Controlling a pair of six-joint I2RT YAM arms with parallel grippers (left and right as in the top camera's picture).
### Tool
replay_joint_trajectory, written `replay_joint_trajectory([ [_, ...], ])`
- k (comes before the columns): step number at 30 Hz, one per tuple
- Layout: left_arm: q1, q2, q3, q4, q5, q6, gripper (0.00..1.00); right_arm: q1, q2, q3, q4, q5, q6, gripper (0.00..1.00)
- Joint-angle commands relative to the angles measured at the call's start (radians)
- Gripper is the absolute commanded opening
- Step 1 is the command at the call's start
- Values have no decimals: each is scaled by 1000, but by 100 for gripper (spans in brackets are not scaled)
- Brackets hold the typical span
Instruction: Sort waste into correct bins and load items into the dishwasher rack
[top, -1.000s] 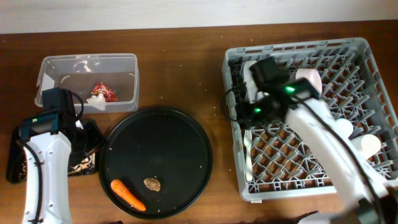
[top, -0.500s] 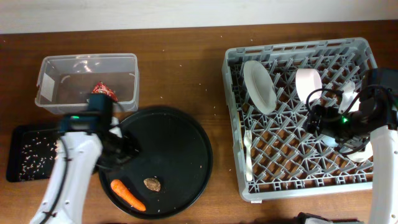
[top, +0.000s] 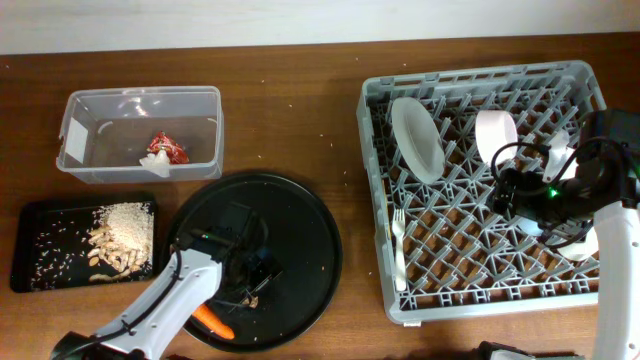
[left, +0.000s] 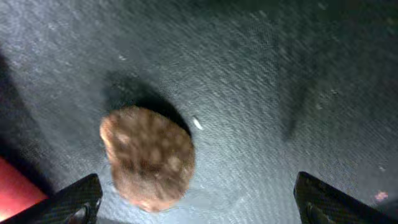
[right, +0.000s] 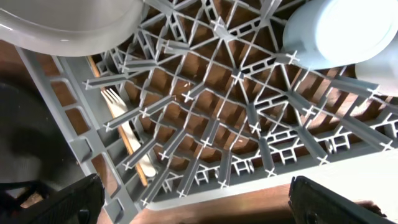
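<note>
Hovering low over the round black tray (left: 280, 74), the left gripper (left: 198, 190) has its fingers spread wide. The small brown lump (left: 148, 158) lies on the tray between them, nearer the finger at lower left and apart from both. The lump is oval, and its long axis slants from upper left to lower right in the left wrist view.

From overhead, the orange carrot (top: 215, 324) lies at the bottom edge of that tray, partly under the left arm. Its long axis slants from upper left to lower right; which end is the tip cannot be told.

At the right of the frame, the right gripper (right: 194, 186) hangs over the grey dishwasher rack (top: 480, 295), spread and holding nothing. The white fork (right: 127, 137) lies in the rack's left column, with its long axis up and down the overhead frame and its tines toward the top. Higher up, the plate (top: 418, 138) leans on edge among the pegs, the pink bowl (top: 497, 132) stands to its right, and a light-blue cup (right: 336, 31) sits beyond that.

At mid left, the shallow black tray (top: 40, 250) holds rice (top: 125, 218) and beige scraps (top: 108, 258). Above it, the clear tub (top: 100, 105) holds the red wrapper (top: 167, 147), which touches the white tissue (top: 155, 163).

The worktop (top: 290, 110) is dark brown wood. A pale wall (top: 300, 18) runs along the top edge.
</note>
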Motion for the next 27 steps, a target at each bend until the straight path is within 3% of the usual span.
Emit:
replay_joint_trajectory([
  [1, -3, -6, -15, 7, -115, -21, 96, -2, -9, -6, 0, -9, -4, 98],
  [3, -3, -5, -15, 8, -119, -21, 91, -2, -9, -6, 0, -9, -4, 98],
  [8, -3, -5, -15, 10, -122, -20, 53, -2, -9, -6, 0, -9, -4, 98],
  [15, -3, -5, -15, 3, -120, -20, 26, -2, -9, -6, 0, -8, -4, 98],
  [18, -3, -5, -12, 3, -131, -15, 23, -2, -9, -6, 0, -8, -4, 98],
  [19, 0, -6, 0, 3, -145, 32, 17, -2, -9, -6, 0, -8, -4, 98],
  [21, 33, -14, 66, -27, -167, 117, 17, -2, -9, -6, 1, -5, -4, 98],
  [24, 171, -33, 228, -93, -183, 246, 17, -2, -9, -6, 1, -1, -4, 98],
  [27, 463, -35, 385, -133, -183, 364, 18, -2, -9, -6, 2, -1, -5, 98],
])
